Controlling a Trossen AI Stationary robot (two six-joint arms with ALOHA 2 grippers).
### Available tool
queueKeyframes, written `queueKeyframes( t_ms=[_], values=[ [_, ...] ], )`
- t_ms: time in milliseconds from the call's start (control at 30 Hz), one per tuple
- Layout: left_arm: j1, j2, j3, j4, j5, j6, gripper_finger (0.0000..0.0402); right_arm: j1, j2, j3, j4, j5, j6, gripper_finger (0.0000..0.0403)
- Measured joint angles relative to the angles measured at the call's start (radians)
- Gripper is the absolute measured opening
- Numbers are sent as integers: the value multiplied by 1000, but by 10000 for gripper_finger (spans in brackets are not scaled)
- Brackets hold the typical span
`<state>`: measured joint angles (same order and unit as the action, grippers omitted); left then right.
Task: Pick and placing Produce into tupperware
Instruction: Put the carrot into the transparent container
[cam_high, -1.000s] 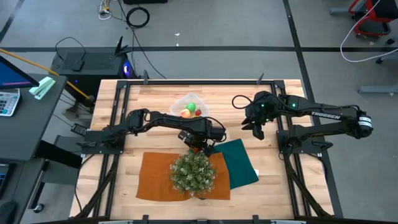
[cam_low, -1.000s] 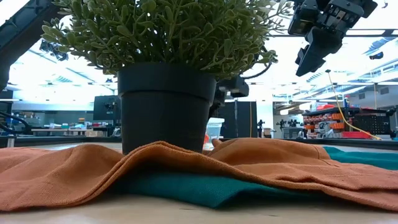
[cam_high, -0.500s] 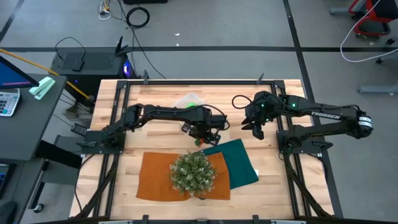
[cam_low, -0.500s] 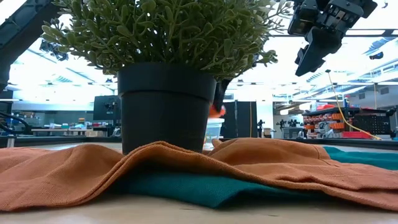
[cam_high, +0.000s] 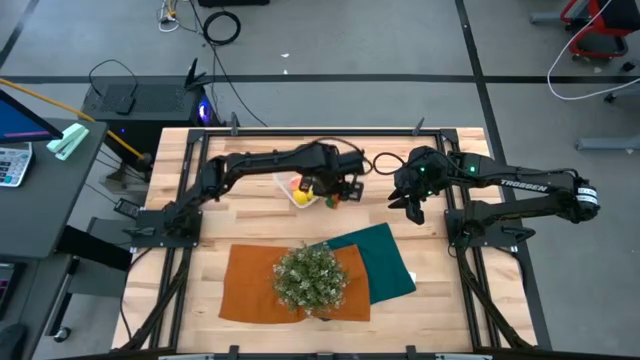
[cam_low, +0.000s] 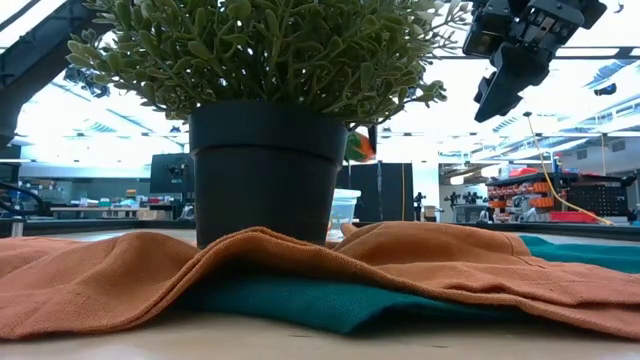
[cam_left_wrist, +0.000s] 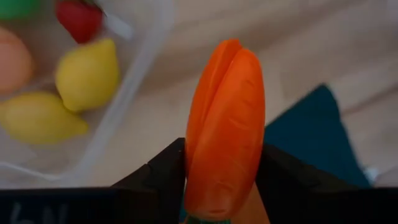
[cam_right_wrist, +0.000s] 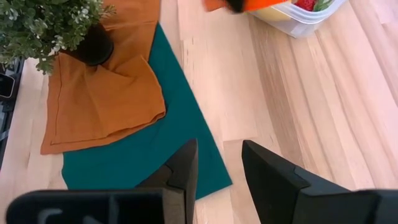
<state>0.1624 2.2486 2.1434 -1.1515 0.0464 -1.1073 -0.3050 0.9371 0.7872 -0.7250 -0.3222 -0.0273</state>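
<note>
Carrot (cam_left_wrist: 225, 124), orange and ribbed, pinched upright between the 2 dark fingers (cam_left_wrist: 158, 180) of the left gripper (cam_high: 332, 190), raised clear of the table, beside the near rim of the tupperware (cam_high: 300, 190). Visible also in the low view as an orange speck (cam_low: 358, 147) behind the potted plant (cam_low: 265, 100).

Tupperware (cam_left_wrist: 134, 81) clear-walled, with 2 yellow pieces (cam_left_wrist: 87, 73), a red one (cam_left_wrist: 79, 18) and a peach one (cam_left_wrist: 12, 59) already inside. From the left wrist view, carrot not yet over the opening, but outside the wall, above bare wood and the edge of the teal cloth (cam_left_wrist: 314, 137).

To finish well: carry sideways across the rim first, keeping enough height to clear the wall. Hold the squeeze until the carrot hangs over a free patch of the floor, away from the lemons. Lower a little, then part the fingers gently; a long piece dropped from height likely bounces or tips out. Avoid nudging the light container, probably easy to slide.

Right gripper (cam_high: 412, 205) idle, hovering above the table's right side, fingers (cam_right_wrist: 180, 165) parted, empty. Orange cloth (cam_high: 255, 285) under the plant, untouched.
</note>
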Motion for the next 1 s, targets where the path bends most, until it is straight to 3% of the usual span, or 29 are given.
queueKeyframes(
  t_ms=[167, 333, 667, 1000],
  values=[
    [68, 0, 13, -6, 28, -29, 177, 0, 0, 0, -3, 0, 0, 93],
    [133, 1, 13, -99, 76, 39, 187, 0, 0, 0, -4, 0, 7, 93],
    [225, 1, 12, -275, 36, 179, 169, 0, 0, 0, -10, 0, 8, 93],
    [286, 1, 12, -377, -13, 291, 178, 0, 0, 0, -11, 0, 9, 93]
  ],
)
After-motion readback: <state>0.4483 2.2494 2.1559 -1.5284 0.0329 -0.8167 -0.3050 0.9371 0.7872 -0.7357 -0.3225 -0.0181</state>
